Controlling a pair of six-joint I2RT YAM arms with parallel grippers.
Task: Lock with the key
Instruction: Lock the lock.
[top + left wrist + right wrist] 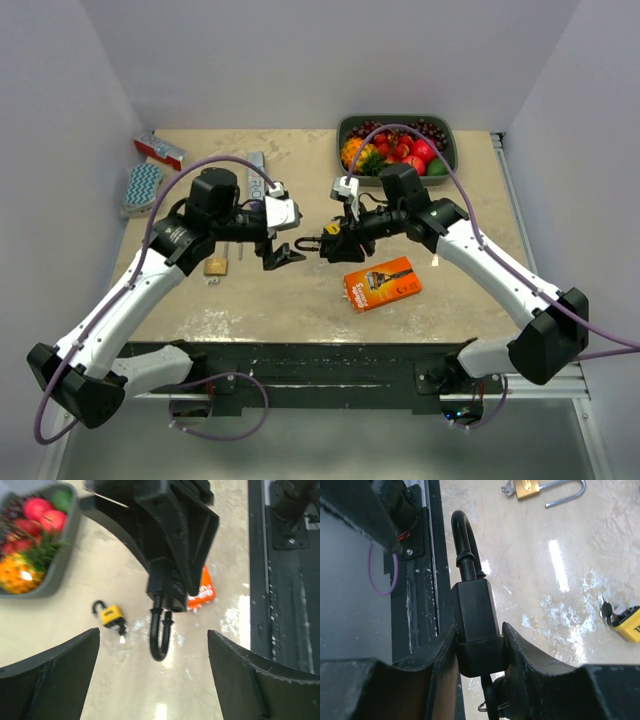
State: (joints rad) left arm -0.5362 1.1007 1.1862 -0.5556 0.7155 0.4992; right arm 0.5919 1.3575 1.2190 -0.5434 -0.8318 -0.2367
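My right gripper (pixel 330 245) (pixel 480 630) is shut on the body of a black padlock (pixel 474 615), held above the table. Its shackle (pixel 308 243) (pixel 161 635) points toward the left arm. A key with a small ring (pixel 492 702) hangs from the lock's base, mostly hidden between my fingers. My left gripper (pixel 285 255) (pixel 155 680) stands open just short of the shackle, with nothing between its fingers (pixel 50 675). A yellow padlock (pixel 111 615) (pixel 630 622) and a brass padlock (pixel 216 266) (pixel 527 487) lie on the table.
An orange packet (pixel 382 284) (pixel 202 590) lies in front of the right gripper. A dark tray (pixel 450 150) of fruit stands at the back right. A red-and-white box (pixel 160 150) and a blue patterned pad (pixel 142 187) lie at the back left.
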